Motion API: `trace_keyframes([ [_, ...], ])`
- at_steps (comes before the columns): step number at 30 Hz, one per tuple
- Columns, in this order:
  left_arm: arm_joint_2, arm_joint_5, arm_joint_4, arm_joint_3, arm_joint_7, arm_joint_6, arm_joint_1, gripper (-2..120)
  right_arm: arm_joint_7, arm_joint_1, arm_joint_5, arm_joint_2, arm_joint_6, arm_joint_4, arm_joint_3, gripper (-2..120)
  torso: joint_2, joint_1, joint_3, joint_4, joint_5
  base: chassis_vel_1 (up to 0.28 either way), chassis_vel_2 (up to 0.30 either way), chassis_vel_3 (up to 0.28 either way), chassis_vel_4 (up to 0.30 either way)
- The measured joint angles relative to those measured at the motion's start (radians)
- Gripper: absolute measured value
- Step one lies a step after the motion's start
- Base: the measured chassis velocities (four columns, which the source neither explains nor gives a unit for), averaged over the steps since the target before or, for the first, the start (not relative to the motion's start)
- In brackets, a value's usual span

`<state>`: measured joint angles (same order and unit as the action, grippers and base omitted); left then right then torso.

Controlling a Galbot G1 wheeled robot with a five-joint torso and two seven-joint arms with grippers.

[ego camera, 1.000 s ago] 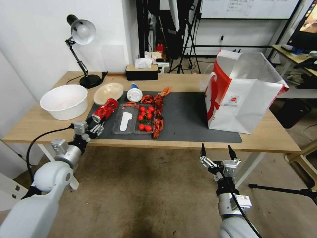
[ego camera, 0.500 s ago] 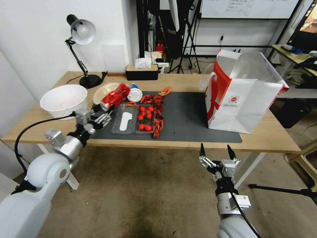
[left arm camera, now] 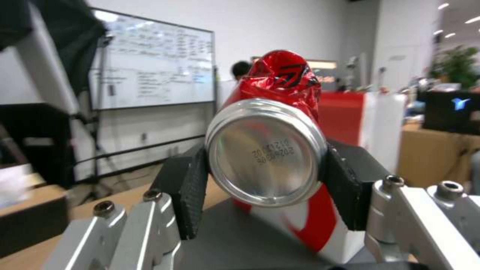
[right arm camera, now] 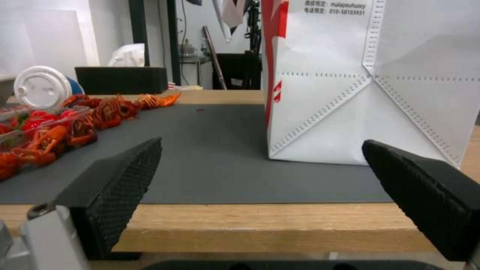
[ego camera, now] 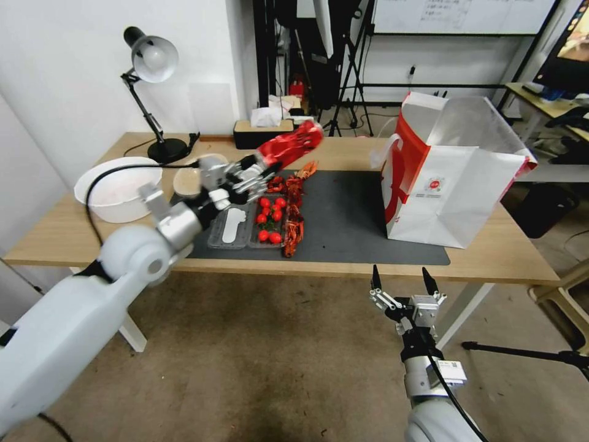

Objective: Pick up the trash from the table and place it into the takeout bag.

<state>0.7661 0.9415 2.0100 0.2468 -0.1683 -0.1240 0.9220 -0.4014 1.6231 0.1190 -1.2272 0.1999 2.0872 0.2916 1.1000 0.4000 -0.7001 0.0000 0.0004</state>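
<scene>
The crushed red soda can point(ego camera: 290, 145) is now carried well above the tabletop point(ego camera: 343, 156), clamped base-first in the left end effector point(ego camera: 261, 169). A second ago it was being taken hold of at the near left corner of the dark grey mat point(ego camera: 350, 221); half a second ago it had been lifted over the beige bowl point(ego camera: 187, 179). Since then it has been swung up and to the right, over the crayfish shells point(ego camera: 292, 215) and the clear tray of cherry tomatoes point(ego camera: 269, 216).

In the left wrist view the can point(left arm camera: 272, 150) is seen gripped across its silver base between the two black pads point(left arm camera: 186, 198), its crumpled red top pointed away toward the takeout bag point(left arm camera: 380, 120).

The takeout bag point(ego camera: 457, 175) stands upright and open at the right end of the mat, its foil lining exposed. The can is judged to be roughly halfway along its path there, with the gap over the bare mat yet to be crossed and the bag's tall rim to be cleared.

The right end effector point(ego camera: 400, 283) is held in front of the tabletop, a little above its level, fingers spread apart and holding nothing, unchanged across the second; its wrist view looks across the mat at the bag's lower fold point(right arm camera: 365, 93).

The bowl, a white-lidded cup point(right arm camera: 42, 86), the shells and the tray are left on the tabletop, so most of the clearing is judged still undone.
</scene>
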Motion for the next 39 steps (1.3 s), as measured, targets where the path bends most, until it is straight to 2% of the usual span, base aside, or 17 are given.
trace_keyframes([
  [2,-0.003,0.009,-0.009,-0.023,-0.008,0.006,-0.030,51,0.000,0.000,0.000,0.000,0.000,0.000,0.000,100,0.000,0.000,0.000,0.0000,0.0000,0.000,0.000,0.000,0.000],
  [4,-0.011,0.038,-0.048,-0.125,-0.042,0.030,-0.143,51,0.000,0.001,0.000,-0.001,-0.001,0.001,0.004,100,0.000,0.000,0.000,-0.0002,-0.0002,0.000,0.000,0.000,0.000],
  [5,-0.011,0.038,-0.048,-0.125,-0.042,0.030,-0.143,51,0.000,0.001,0.000,-0.001,-0.001,0.001,0.004,100,0.000,0.000,0.000,-0.0002,-0.0002,0.000,0.000,0.000,0.000],
  [6,-0.011,0.049,-0.061,-0.163,-0.052,0.036,-0.181,51,0.000,0.001,0.000,-0.001,-0.001,0.001,0.006,100,0.000,0.000,0.000,-0.0001,-0.0002,0.000,0.000,0.000,0.000],
  [9,0.009,0.106,-0.113,-0.334,-0.069,0.056,-0.339,51,-0.001,0.001,-0.001,0.001,-0.002,-0.001,0.011,100,0.000,0.000,0.000,0.0000,-0.0002,0.000,0.000,0.000,0.000],
  [10,0.009,0.106,-0.113,-0.334,-0.069,0.056,-0.339,51,-0.001,0.001,-0.001,0.001,-0.002,-0.001,0.011,100,0.000,0.000,0.000,0.0000,-0.0002,0.000,0.000,0.000,0.000],
  [13,0.088,0.147,-0.197,-0.498,-0.069,0.065,-0.543,51,-0.001,-0.001,-0.002,0.002,-0.003,-0.005,0.013,100,0.000,0.000,0.000,0.0002,-0.0002,0.000,0.000,0.000,0.000],
  [14,0.088,0.147,-0.197,-0.498,-0.069,0.065,-0.543,51,-0.001,-0.001,-0.002,0.002,-0.003,-0.005,0.013,100,0.000,0.000,0.000,0.0002,-0.0002,0.000,0.000,0.000,0.000],
  [18,0.250,0.195,-0.359,-0.679,-0.058,0.064,-0.773,51,-0.001,-0.003,-0.003,0.002,-0.003,-0.010,0.017,100,0.000,0.000,0.000,-0.0001,0.0000,0.000,0.000,0.000,0.000],
  [20,0.268,0.200,-0.378,-0.697,-0.057,0.064,-0.797,51,-0.001,-0.003,-0.003,0.002,-0.003,-0.011,0.018,100,0.000,0.000,0.000,0.0000,0.0000,0.000,0.000,0.000,0.000],
  [22,0.341,0.218,-0.459,-0.754,-0.054,0.063,-0.882,51,-0.001,-0.004,-0.003,0.002,-0.003,-0.015,0.018,100,0.000,0.000,0.000,-0.0001,0.0001,0.000,0.000,0.000,0.000],
  [23,0.341,0.218,-0.459,-0.754,-0.054,0.063,-0.882,51,-0.001,-0.004,-0.003,0.002,-0.003,-0.015,0.018,100,0.000,0.000,0.000,-0.0001,0.0001,0.000,0.000,0.000,0.000],
  [26,0.440,0.232,-0.562,-0.809,-0.056,0.064,-0.965,51,-0.002,-0.009,-0.004,0.002,-0.004,-0.016,0.018,100,0.000,0.000,0.000,-0.0001,-0.0001,0.000,0.000,0.000,0.000],
  [27,0.440,0.232,-0.562,-0.809,-0.056,0.064,-0.965,51,-0.002,-0.009,-0.004,0.002,-0.004,-0.016,0.018,100,0.000,0.000,0.000,-0.0001,-0.0001,0.000,0.000,0.000,0.000],
  [29,0.503,0.244,-0.622,-0.843,-0.060,0.064,-1.012,51,-0.002,-0.009,-0.004,0.001,-0.004,-0.016,0.018,100,0.000,0.000,0.000,0.0001,-0.0002,0.000,0.000,0.000,0.000],
  [37,0.595,0.259,-0.739,-0.907,-0.078,0.066,-1.071,51,-0.003,-0.005,-0.005,-0.004,-0.004,-0.009,0.018,100,0.000,0.000,0.000,0.0000,-0.0001,0.000,0.000,0.000,0.000],
  [39,0.634,0.259,-0.798,-0.931,-0.084,0.071,-1.085,51,-0.003,-0.006,-0.005,-0.007,-0.004,-0.005,0.018,100,0.000,0.000,0.000,-0.0002,-0.0002,0.000,0.000,0.000,0.000],
])
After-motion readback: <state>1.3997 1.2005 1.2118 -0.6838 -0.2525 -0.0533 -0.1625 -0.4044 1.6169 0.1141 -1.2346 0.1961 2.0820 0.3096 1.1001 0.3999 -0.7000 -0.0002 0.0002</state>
